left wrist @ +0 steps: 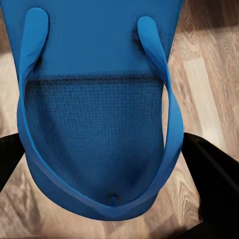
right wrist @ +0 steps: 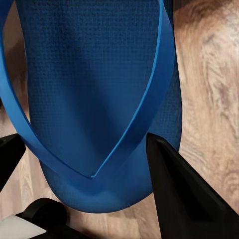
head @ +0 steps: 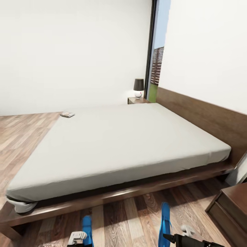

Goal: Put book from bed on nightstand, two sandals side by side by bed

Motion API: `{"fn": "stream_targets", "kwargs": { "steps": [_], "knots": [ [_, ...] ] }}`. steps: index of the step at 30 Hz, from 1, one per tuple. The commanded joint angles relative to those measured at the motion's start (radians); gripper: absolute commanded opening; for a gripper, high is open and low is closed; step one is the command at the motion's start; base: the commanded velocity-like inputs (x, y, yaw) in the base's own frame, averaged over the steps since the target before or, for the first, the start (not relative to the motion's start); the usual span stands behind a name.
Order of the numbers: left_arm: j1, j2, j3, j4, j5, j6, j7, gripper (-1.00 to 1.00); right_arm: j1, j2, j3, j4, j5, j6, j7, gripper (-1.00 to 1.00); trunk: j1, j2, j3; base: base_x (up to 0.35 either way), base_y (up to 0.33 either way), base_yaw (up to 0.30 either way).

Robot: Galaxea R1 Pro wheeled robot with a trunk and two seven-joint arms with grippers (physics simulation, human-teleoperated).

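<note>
Both grippers, left (left wrist: 107,149) and right (right wrist: 84,149), each pinch a blue sandal (head: 87,226) over the floor (head: 130,219); next, I think, lay them together by the bed (head: 113,144).

Black end effectors (head: 178,237) — white knuckles

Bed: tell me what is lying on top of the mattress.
One small book lies flat at the far corner of the bed; the rest of the pale grey mattress shows bare. Its cover is too small to read.
</note>
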Motion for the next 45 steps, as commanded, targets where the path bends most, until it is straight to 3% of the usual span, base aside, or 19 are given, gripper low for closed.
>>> {"fn": "stream_targets", "kwargs": {
  "steps": [1, 31, 45],
  "knots": [
    [-0.001, 0.000, -0.008, 0.001, 0.005, -0.007, -0.001, -1.00, -0.001, 0.000, 0.005, 0.002, -0.012, 0.007, 0.003, -1.00, 0.000, 0.000, -0.001, 0.000, 0.000, 0.293],
    [-0.001, 0.000, -0.008, 0.001, 0.005, -0.007, -0.001, -1.00, -0.001, 0.016, 0.004, 0.002, -0.012, 0.007, 0.003, -1.00, 0.000, 0.000, -0.001, 0.000, 0.000, 0.292],
    [-0.001, 0.000, -0.008, 0.001, 0.005, -0.007, -0.001, -1.00, -0.001, 0.016, 0.003, 0.002, -0.012, 0.007, 0.003, -1.00, 0.000, 0.000, -0.001, 0.000, 0.000, 0.032]
  ]
}}
